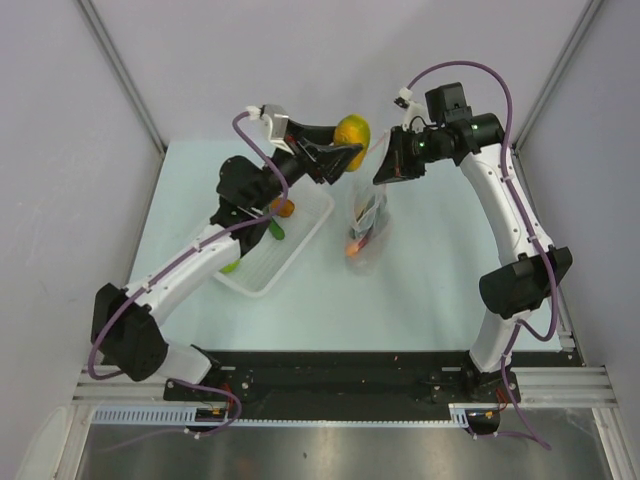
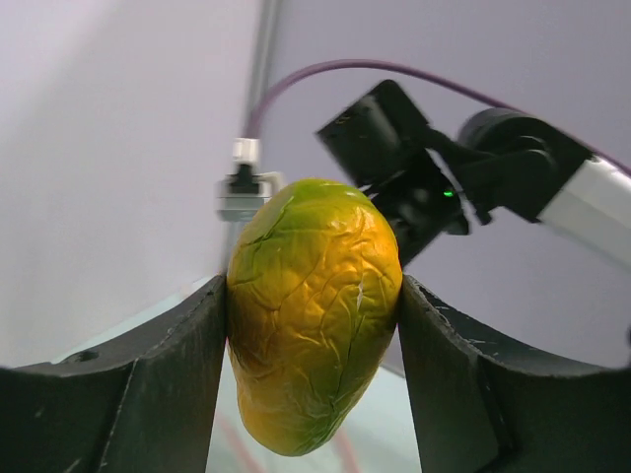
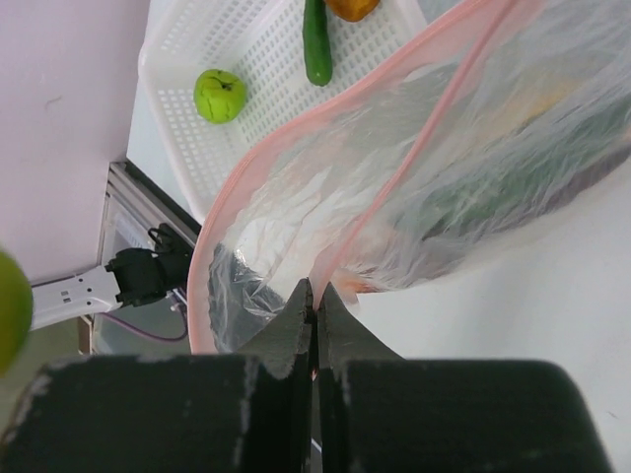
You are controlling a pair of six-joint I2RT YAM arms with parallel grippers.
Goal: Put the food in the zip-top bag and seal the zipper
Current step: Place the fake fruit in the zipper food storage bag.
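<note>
My left gripper [image 1: 348,147] is shut on a yellow-green toy mango [image 1: 352,132], held high above the table beside the bag's mouth; the mango fills the left wrist view [image 2: 314,310] between the fingers [image 2: 173,384]. My right gripper [image 3: 315,296] is shut on the pink-red zipper strip [image 3: 340,251] of the clear zip-top bag [image 1: 367,225], holding its mouth open and lifted; the bag hangs down to the table with food pieces inside [image 1: 354,246]. A green cucumber [image 3: 316,44], a lime-green ball [image 3: 220,95] and an orange piece [image 1: 284,208] lie in the white tray [image 1: 300,235].
The white perforated tray [image 3: 187,39] sits left of the bag under my left arm. Grey walls enclose the table on three sides. A black rail [image 1: 340,375] runs along the near edge.
</note>
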